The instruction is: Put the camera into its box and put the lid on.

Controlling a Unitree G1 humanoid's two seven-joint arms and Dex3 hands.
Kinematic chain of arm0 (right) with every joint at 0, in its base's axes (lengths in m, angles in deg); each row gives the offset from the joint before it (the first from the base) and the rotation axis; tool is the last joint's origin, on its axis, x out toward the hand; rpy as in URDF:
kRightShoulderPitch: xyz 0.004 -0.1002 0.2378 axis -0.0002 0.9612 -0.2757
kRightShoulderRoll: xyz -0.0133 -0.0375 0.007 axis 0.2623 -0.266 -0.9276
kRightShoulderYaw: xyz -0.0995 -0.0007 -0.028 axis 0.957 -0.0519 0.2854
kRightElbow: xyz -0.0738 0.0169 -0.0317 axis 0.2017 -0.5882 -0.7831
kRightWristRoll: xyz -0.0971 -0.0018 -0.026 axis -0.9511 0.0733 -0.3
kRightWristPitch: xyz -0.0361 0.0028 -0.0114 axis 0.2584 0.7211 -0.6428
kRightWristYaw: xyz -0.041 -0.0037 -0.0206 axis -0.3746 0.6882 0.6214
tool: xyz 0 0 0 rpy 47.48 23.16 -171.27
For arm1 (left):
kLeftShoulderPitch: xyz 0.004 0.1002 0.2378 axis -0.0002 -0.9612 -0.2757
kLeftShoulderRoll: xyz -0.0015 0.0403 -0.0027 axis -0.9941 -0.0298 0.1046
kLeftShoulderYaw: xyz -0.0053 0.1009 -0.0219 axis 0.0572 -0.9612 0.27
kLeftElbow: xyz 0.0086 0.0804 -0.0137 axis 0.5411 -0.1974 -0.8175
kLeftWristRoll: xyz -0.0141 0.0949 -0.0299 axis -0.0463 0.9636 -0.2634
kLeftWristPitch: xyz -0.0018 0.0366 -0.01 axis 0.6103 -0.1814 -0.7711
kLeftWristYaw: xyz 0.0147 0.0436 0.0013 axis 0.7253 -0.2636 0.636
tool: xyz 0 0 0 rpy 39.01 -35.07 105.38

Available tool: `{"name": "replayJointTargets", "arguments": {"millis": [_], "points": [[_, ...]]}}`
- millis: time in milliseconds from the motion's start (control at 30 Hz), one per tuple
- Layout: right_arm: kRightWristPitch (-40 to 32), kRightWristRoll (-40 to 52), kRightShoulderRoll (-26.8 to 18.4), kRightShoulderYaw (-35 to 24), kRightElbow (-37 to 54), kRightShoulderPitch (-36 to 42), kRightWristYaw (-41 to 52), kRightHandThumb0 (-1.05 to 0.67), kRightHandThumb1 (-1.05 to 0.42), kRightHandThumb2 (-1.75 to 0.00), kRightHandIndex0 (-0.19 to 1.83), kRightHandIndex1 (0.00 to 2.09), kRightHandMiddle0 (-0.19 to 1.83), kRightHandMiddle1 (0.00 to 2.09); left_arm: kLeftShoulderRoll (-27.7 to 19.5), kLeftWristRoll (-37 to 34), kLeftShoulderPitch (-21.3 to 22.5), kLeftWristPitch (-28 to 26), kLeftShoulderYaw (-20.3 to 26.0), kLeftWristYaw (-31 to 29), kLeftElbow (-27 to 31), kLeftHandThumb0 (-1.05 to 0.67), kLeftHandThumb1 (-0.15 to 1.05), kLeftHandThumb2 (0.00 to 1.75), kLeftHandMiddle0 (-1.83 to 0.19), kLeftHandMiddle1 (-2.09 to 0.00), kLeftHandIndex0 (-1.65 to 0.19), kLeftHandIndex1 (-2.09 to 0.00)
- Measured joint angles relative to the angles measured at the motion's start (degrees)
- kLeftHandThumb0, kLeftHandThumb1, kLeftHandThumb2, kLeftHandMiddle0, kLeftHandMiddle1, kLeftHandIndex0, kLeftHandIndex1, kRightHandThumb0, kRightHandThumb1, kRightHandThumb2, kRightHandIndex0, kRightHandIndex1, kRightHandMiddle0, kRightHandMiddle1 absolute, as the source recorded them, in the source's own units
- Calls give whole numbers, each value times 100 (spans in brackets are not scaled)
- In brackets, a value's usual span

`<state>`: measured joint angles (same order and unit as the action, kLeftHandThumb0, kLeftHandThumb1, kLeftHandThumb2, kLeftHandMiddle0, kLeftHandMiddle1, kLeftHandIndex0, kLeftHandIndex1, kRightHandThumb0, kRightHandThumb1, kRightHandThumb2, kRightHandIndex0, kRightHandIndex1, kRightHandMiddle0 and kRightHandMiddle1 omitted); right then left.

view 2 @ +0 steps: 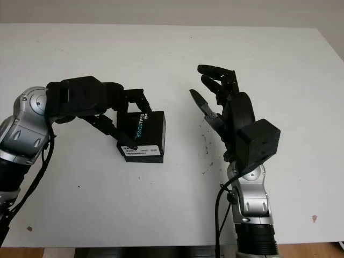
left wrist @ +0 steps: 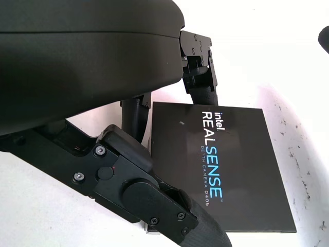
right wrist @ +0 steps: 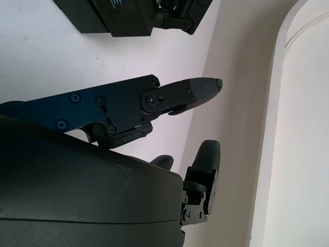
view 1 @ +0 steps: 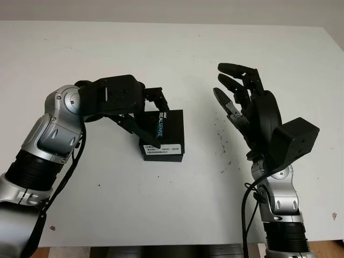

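**Q:** Left hand [view 1: 141, 110]: where is it, and what does it hold?

**A:** It sits at the left side of the black box [view 1: 164, 135], fingers closed around it. One finger [left wrist: 154, 200] crosses the box's near left corner; another bears on its far edge. The lid [left wrist: 226, 170], printed "intel REALSENSE Depth Camera D405", is on the box but not yet fully down, and faces upward.

**Q:** How does the box lie?

**A:** Flat on the white worktop [view 1: 177, 48], roughly at its middle. A white label strip [view 1: 162, 149] runs along the box's near side wall.

**Q:** And the right hand [view 1: 242, 102]?

**A:** It is raised above the worktop, to the right of the box and well apart from it. It is open and holds nothing, its palm turned toward the box. In the right wrist view the fingers point past the box [right wrist: 110, 18], which appears at the top left edge with the left hand's fingers [right wrist: 180, 13] against it.

**Q:** Anything else near the box?

**A:** Small dark specks [view 1: 221, 141] mark the worktop between the box and the right hand. The left forearm [view 1: 48, 134], silver with a black cable, reaches in toward the box from its left.
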<state>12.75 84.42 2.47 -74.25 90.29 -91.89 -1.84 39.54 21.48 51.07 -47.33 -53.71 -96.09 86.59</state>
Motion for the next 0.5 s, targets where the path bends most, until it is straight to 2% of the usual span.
{"name": "replayJointTargets", "arguments": {"millis": [167, 333, 467, 500], "points": [[0, 22, 6, 0, 0, 0, 5, -52, -105, -9, 1, 73, -5, 118, 74, -38, 0, -56, 0, 0, 0, -21, 92, 5, -18, -202, -18, -195], [3, 26, 6, -1, 0, 0, 20, -52, -105, -10, 0, 74, -6, 119, 80, -46, 6, -51, -1, -2, 1, -21, 92, 5, -16, -198, -16, -195], [2, 25, 7, 2, 1, 6, 20, -52, -105, -10, 0, 74, -6, 119, 0, 349, 81, -149, -183, -23, 223, -30, 93, 6, -10, -195, -6, -181], [2, 25, 7, 2, 1, 8, 19, -53, -105, -9, 0, 75, -5, 119, -45, 501, 138, -196, -269, -85, 311, -35, 94, 6, 2, -191, 7, -163]]}}
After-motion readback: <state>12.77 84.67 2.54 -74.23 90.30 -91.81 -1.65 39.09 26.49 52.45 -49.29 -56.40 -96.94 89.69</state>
